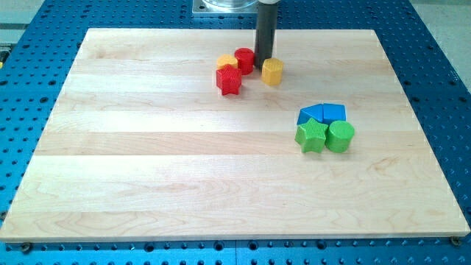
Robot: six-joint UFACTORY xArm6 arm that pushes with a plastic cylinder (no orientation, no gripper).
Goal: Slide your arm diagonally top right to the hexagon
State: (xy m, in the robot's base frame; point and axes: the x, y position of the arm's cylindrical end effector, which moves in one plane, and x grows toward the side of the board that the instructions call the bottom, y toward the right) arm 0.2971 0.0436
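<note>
The yellow hexagon block point(272, 71) sits near the view's top centre on the wooden board point(184, 162). My tip point(263, 59) is the lower end of the dark rod, just up-left of the hexagon and right beside it, between it and the red cylinder point(244, 59). A red star block point(229, 79) lies to the left below the cylinder. A yellow block point(225, 62) peeks out behind the red star, shape unclear.
A second cluster sits at the right centre: a blue block point(312, 113), a blue cube point(334, 112), a green star point(311, 136) and a green cylinder point(340, 136). The board lies on a blue perforated table point(434, 66).
</note>
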